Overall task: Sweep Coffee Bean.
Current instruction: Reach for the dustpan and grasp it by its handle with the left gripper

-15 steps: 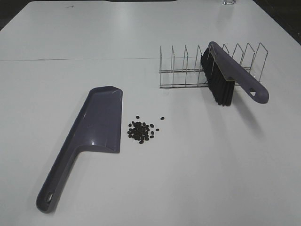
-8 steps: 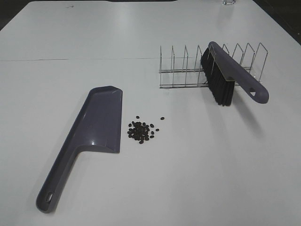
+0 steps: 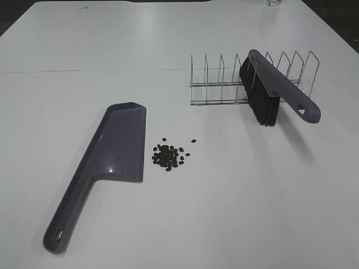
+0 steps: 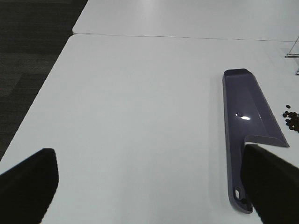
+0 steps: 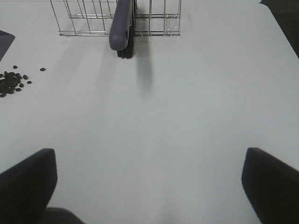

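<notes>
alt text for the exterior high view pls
A small pile of coffee beans lies on a white table, just right of a purple-grey dustpan lying flat. Farther back on the right, a matching brush rests in a wire rack, handle sticking out.

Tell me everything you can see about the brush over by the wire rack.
The brush looks like smooth purple-grey plastic, with a long back, a hanging hole at the handle end and dense black bristles pointing down. It leans tilted in the wire rack, its handle end raised off the table.
</notes>
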Controlling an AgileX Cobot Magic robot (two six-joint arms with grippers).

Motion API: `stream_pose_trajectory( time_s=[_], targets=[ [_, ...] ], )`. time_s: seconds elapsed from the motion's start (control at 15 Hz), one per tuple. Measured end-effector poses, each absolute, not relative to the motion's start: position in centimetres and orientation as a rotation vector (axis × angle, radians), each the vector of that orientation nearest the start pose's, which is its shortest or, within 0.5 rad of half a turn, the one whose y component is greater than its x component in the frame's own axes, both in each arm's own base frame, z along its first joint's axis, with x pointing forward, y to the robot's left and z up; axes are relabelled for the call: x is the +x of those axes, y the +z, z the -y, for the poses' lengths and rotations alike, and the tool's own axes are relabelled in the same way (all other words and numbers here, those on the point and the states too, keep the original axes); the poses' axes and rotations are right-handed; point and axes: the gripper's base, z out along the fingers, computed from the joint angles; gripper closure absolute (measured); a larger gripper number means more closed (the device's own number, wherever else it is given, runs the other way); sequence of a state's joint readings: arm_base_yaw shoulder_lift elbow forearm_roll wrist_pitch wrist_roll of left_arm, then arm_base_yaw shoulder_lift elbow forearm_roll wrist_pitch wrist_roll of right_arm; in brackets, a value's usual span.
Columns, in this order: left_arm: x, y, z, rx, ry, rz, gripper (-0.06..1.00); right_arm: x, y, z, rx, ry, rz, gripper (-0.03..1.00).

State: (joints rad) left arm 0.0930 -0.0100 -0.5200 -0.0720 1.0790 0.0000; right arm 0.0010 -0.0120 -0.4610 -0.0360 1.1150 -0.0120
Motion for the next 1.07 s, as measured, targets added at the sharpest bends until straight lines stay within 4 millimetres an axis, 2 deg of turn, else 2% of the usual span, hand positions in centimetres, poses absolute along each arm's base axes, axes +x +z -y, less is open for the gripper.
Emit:
stream_pose_trajectory(
  time_s=[1.07],
  targets=[
    [-0.91,28.15,0.69,-0.089,-0.031,-2.028,-0.03,-0.45,26.13,0.29,-0.012,-0.05,-2.128,-0.02]
  ],
)
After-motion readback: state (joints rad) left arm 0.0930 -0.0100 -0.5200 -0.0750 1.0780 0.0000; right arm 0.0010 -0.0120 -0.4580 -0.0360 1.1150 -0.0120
